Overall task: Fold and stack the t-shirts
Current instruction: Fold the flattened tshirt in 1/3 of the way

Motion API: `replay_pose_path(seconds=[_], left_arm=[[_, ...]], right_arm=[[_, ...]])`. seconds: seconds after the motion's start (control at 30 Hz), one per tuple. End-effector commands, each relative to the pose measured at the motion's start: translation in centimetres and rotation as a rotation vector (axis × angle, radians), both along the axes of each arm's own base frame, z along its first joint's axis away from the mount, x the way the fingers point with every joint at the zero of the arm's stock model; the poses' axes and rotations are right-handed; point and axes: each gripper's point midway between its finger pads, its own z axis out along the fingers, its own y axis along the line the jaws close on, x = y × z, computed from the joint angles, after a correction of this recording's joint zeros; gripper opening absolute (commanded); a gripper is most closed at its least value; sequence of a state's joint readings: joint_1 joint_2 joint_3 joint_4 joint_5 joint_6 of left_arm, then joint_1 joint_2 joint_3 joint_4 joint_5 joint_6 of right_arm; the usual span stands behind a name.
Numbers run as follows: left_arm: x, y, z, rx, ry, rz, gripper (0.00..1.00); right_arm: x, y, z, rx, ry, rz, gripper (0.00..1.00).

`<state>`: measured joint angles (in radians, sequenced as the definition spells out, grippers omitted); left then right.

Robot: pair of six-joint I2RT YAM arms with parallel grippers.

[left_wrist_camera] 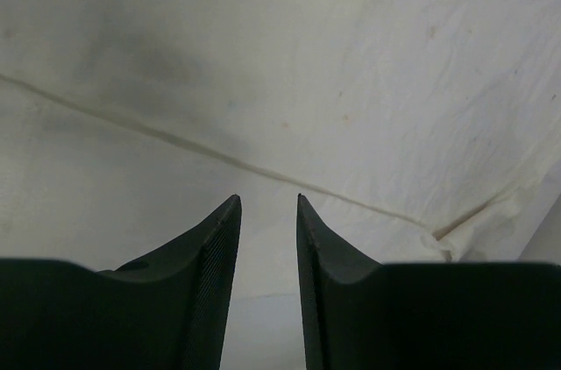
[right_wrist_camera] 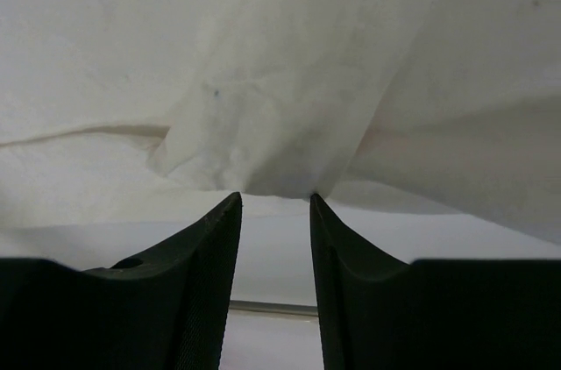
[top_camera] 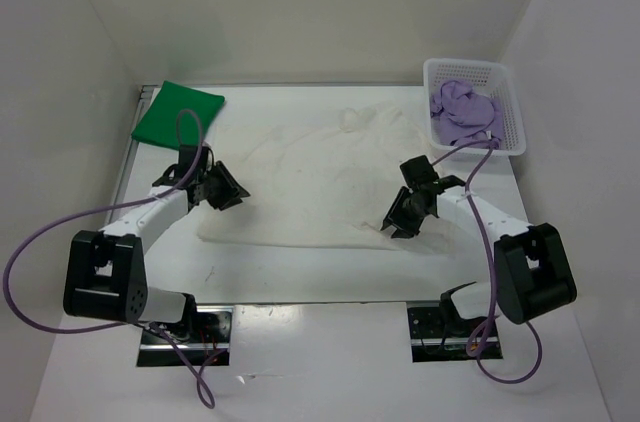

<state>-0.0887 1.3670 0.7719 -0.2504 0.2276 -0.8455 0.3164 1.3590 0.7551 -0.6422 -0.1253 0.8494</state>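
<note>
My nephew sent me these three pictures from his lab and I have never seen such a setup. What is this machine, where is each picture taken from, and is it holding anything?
These are two robot arms fixed at the near edge of a white table. The wide picture looks down from above and behind them. The other two come from small cameras on each wrist, so the dark shapes at the bottom are that arm's own pincer fingers.

A white-cream t-shirt lies spread flat in the middle. A folded green t-shirt sits at the far left corner. A crumpled purple t-shirt lies in a white basket at the far right.

The left pincer and right pincer hang at the white shirt's two sides. Both stand open, with nothing between their fingers.
</note>
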Motion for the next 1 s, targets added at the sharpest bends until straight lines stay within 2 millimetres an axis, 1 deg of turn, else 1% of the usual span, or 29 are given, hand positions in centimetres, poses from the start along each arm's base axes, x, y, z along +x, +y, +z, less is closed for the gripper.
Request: replay_pose_path(seconds=[0.0,0.1,0.13,0.2,0.23,0.3,0.33,0.37,0.4,0.43,0.47,0.5,0.57,0.63,0.7,0.77,0.8,0.83,0.87,0.9,0.93,0.97], left_arm=[[0.8,0.7,-1.3,0.022,-0.012,0.052,0.39],[1.2,0.7,-1.3,0.021,-0.024,0.052,0.39],[1.1,1.1,-1.7,0.029,-0.015,0.067,0.40],[1.5,1.1,-1.4,0.027,-0.037,0.067,0.40],[1.2,1.1,-1.7,0.028,-0.028,0.067,0.40],[1.4,1.5,-2.3,0.029,-0.015,0.077,0.40],[1.5,1.8,-2.3,0.029,-0.015,0.087,0.40],[1.5,1.8,-2.3,0.029,-0.015,0.087,0.40],[1.9,2.2,-1.9,0.029,-0.024,0.099,0.40],[1.9,2.6,-2.0,0.034,-0.026,0.104,0.40],[1.9,2.6,-2.0,0.034,-0.026,0.104,0.40],[2.0,3.1,-2.0,0.040,-0.028,0.109,0.40],[1.8,3.4,-2.3,0.041,-0.019,0.120,0.40],[1.4,3.3,-2.7,0.040,-0.010,0.107,0.40],[1.1,3.3,-3.0,0.040,0.000,0.107,0.40],[0.9,3.3,-3.2,0.040,0.000,0.107,0.40],[0.9,3.3,-3.2,0.040,0.000,0.107,0.40],[0.9,3.3,-3.2,0.040,0.000,0.107,0.40],[0.9,3.3,-3.3,0.046,-0.002,0.100,0.40],[0.9,3.3,-3.3,0.046,-0.002,0.100,0.40],[1.0,3.8,-3.3,0.053,-0.002,0.115,0.40],[1.0,3.8,-3.3,0.053,-0.002,0.115,0.40]], right_arm=[[1.2,-0.4,0.4,-0.016,-0.077,-0.058,0.43],[1.0,-1.0,0.1,-0.047,-0.065,-0.077,0.43],[1.1,-1.0,0.4,-0.043,-0.076,-0.078,0.43],[1.2,-1.1,0.4,-0.051,-0.079,-0.091,0.43],[1.2,-1.1,-0.2,-0.058,-0.062,-0.090,0.43],[1.5,-0.8,-0.5,-0.047,-0.059,-0.086,0.39],[1.5,-0.8,-0.9,-0.052,-0.054,-0.076,0.36],[1.5,-0.7,-0.9,-0.044,-0.051,-0.072,0.34],[1.9,-0.5,-0.9,-0.042,-0.056,-0.073,0.34],[1.8,-0.6,-1.1,-0.045,-0.048,-0.072,0.34],[1.8,-0.6,-1.1,-0.045,-0.048,-0.072,0.34],[2.1,-0.5,-1.0,-0.047,-0.051,-0.064,0.39],[2.1,-0.5,-1.0,-0.047,-0.051,-0.064,0.45],[1.5,-0.8,-1.3,-0.065,-0.028,-0.066,0.45],[1.2,-0.9,-0.3,-0.065,-0.053,-0.070,0.45],[0.9,-1.1,0.0,-0.065,-0.063,-0.087,0.45],[0.8,-0.9,0.0,-0.065,-0.063,-0.078,0.42],[0.6,-1.0,-0.3,-0.069,-0.044,-0.087,0.39],[0.4,-0.8,-0.5,-0.072,-0.035,-0.076,0.39],[-0.2,-0.5,-0.8,-0.078,-0.012,-0.070,0.36],[-0.3,-0.5,-1.1,-0.091,-0.004,-0.063,0.35],[-0.4,-0.2,-1.1,-0.088,-0.003,-0.061,0.35]])
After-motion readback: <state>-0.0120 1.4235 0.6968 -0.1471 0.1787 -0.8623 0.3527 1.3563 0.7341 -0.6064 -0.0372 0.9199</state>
